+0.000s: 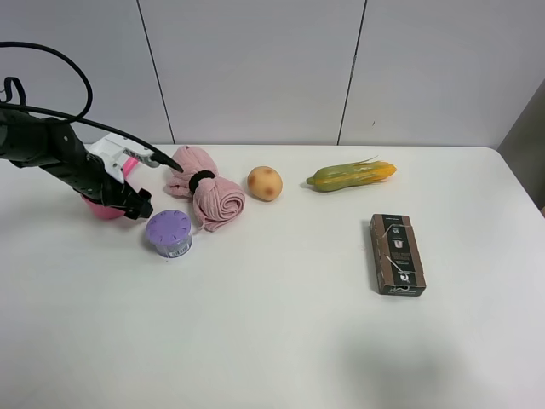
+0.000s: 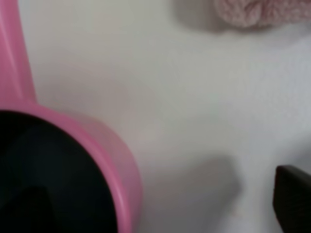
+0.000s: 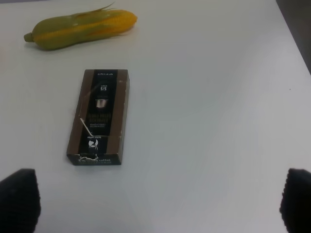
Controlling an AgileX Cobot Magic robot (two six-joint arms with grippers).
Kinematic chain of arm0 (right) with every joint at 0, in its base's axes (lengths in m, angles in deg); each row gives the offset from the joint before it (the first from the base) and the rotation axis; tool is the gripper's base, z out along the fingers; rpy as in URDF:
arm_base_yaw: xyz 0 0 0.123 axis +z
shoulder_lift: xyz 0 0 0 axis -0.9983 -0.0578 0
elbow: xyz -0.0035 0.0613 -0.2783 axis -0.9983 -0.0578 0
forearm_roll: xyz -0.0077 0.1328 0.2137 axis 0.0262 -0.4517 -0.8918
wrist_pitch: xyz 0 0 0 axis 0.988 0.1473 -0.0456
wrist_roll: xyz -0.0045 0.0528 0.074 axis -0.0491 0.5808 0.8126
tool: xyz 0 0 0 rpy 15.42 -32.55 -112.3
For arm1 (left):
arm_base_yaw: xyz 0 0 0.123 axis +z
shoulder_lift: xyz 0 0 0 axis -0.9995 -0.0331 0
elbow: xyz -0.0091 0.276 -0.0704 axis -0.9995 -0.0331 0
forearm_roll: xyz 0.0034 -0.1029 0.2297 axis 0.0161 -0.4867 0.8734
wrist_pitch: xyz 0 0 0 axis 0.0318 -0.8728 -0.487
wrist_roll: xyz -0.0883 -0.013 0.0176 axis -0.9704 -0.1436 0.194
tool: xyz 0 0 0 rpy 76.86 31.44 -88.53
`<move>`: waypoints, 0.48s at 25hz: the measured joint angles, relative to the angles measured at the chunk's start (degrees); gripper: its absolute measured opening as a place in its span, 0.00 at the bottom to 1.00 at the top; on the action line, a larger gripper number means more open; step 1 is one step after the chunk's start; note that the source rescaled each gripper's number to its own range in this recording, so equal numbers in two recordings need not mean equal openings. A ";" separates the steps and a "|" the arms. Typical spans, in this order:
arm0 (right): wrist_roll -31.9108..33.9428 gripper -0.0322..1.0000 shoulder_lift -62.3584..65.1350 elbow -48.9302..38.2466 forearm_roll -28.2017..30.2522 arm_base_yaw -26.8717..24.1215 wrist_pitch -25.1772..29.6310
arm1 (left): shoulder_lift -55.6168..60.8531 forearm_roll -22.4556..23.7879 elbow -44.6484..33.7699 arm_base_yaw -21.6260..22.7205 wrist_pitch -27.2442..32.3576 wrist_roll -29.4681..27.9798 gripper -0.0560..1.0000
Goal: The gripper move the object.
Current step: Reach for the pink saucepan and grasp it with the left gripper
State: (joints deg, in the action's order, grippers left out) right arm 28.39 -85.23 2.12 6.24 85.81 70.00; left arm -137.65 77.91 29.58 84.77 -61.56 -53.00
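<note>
— Saucepan [image 1: 98, 210] position? And the state of both pincers.
— Big to small. Table [image 1: 281, 341]: white, and everything sits on it. Left arm [image 1: 51, 149]: black with a white bracket and cables, coming in from the left edge of the high view. Left gripper [image 1: 132, 203] is right over the pink pan and covers most of it.
— Clamped on it?
— No. In the left wrist view one black finger [image 2: 294, 199] stands clear of the pan wall, with bare table between them. I can't make out the other finger against the pan's dark inside. Reads as jaws apart, nothing gripped.
— Right side?
— Right gripper [image 3: 155, 206] isn't in the high view. Its wrist cam shows the fingertips [image 3: 19, 199] in the two corners of the frame, wide apart, with only table between them.
— Rest of the table?
— Rolled pink cloth [image 1: 209, 196]: just right of the left gripper, black band round its middle. Dark box [image 1: 397, 254]: lying flat on the right half, well apart from the others. Corn cob [image 1: 351, 175]: far side, right of centre. The saucepan itself: far left of the table, upright, with its straight handle [image 2: 14, 48] running toward the far side under the bracket. Purple container [image 1: 169, 230]: round, lidded, just beside the cloth on the near side, and near the pan. Round orange fruit [image 1: 265, 182]: just right of the cloth, between it and the corn.
</note>
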 joint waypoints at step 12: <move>0.00 1.00 0.00 0.00 0.00 0.00 0.00 | -0.53 0.00 0.00 0.00 -1.94 0.19 0.32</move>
State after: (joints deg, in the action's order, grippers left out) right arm 28.39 -85.23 2.12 6.24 85.81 70.00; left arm -138.18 77.91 29.58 84.77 -63.51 -52.82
